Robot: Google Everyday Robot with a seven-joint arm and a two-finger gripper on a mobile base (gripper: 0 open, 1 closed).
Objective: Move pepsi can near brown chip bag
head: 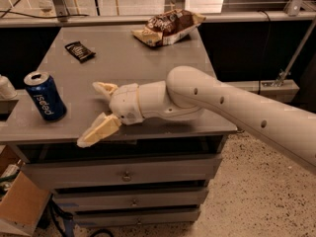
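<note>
- Pepsi can (45, 96) stands upright near the front left corner of the grey tabletop (133, 58), its lettering running down the side that faces the camera.
- Brown chip bag (170, 26) lies at the far edge of the tabletop, well apart from the can and diagonally across from it.
- The claw (89, 114) hangs over the front edge of the tabletop, to the right of the can and not touching it.
- Its two cream fingers (98, 131) are spread wide with nothing between them; one tip points toward the can, the other angles down past the tabletop's edge.
- The white arm (237, 107) reaches in from the lower right, its thick forearm low across the front right part of the tabletop, the wrist pointing left.
- A small flat black packet (80, 51) lies on the back left part of the tabletop.
- Drawers (126, 174) sit below the tabletop.
</note>
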